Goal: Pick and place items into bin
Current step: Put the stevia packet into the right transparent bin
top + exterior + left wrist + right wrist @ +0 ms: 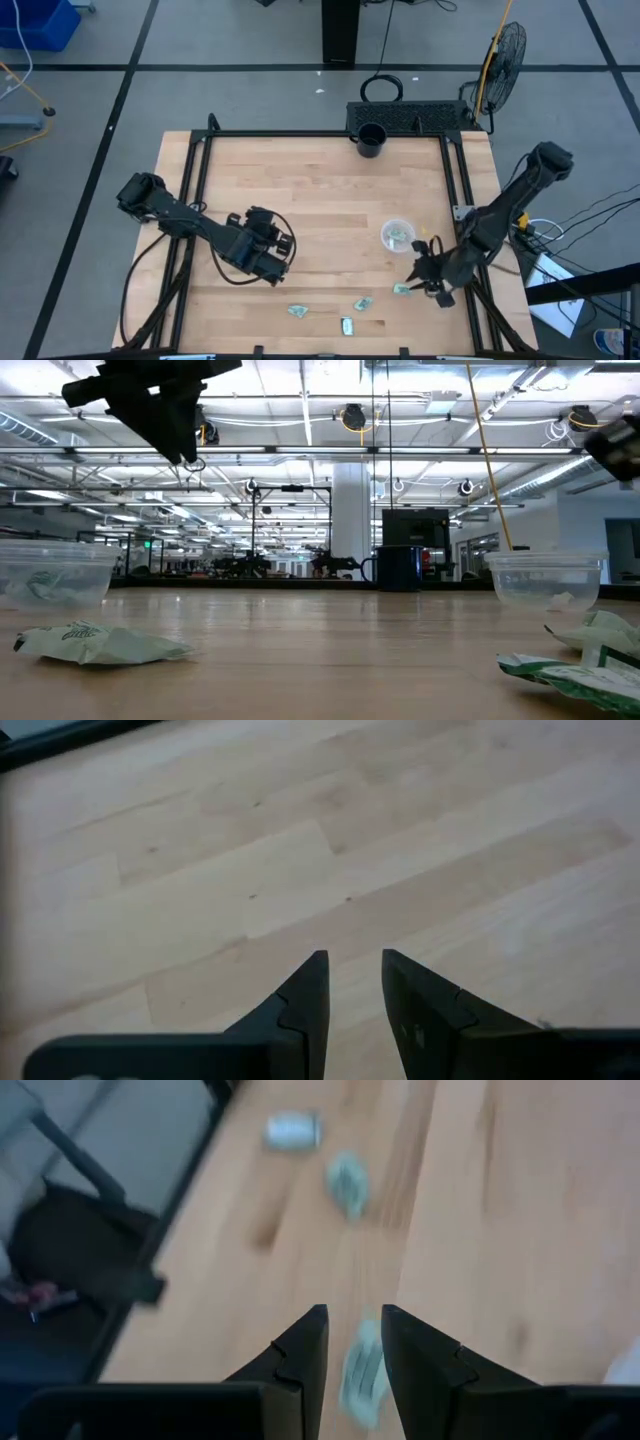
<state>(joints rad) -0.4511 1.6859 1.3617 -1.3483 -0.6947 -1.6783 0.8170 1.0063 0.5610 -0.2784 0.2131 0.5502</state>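
Right gripper [418,275] low over the pale wooden table [320,190], narrow gap between its fingers, nothing clamped; one small pale green crinkled wrapped piece [362,1370] just ahead of the fingertips. Beyond that, toward the table's front edge, three more green pieces [362,303] scattered. Close behind the right gripper, the clear plastic cup [397,235] with pale green pieces inside. Left gripper [353,970] well off to the side, above bare wood, fingers slightly parted and empty. Farther back, a black cup [371,139].

right gripper [425,277] beside a green item [402,289]; 3 more items [347,325] nearby; left gripper [283,248] apart
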